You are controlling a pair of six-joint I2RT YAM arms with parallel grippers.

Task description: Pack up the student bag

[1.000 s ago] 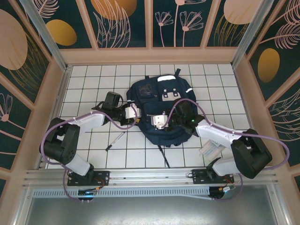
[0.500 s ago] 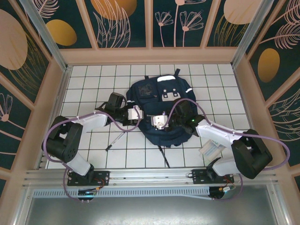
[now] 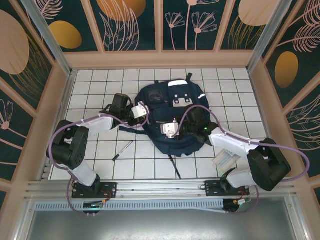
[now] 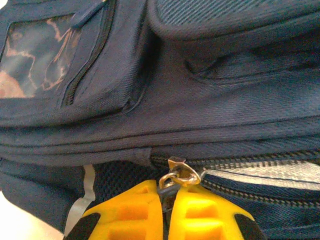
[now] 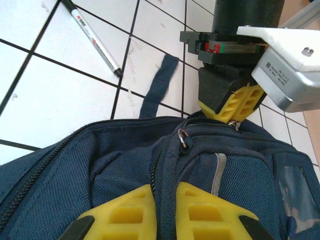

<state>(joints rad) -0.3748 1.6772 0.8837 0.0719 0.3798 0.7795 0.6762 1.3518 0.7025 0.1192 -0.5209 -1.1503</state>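
Note:
The student bag (image 3: 176,106), navy with reflective stripes, lies flat in the middle of the tiled table. My left gripper (image 3: 141,111) is at its left side, shut on the metal zipper pull (image 4: 180,174) of a partly open zipper; the yellow fingers (image 4: 125,212) meet under the pull. From the right, my right gripper (image 3: 170,129) is shut on a ridge of the bag's fabric (image 5: 168,170) beside the zipper opening. In the right wrist view, the left gripper (image 5: 239,114) pinches the pull at the bag's far edge.
A pen (image 3: 122,150) lies on the tiles left of the bag's near end. A loose strap (image 3: 173,165) trails toward the near edge. A clear packet (image 3: 223,160) sits by the right arm. Walls enclose the table.
The left gripper has shut on the zipper pull and moved toward the far side along the bag's left edge. The right gripper has kept its hold in place.

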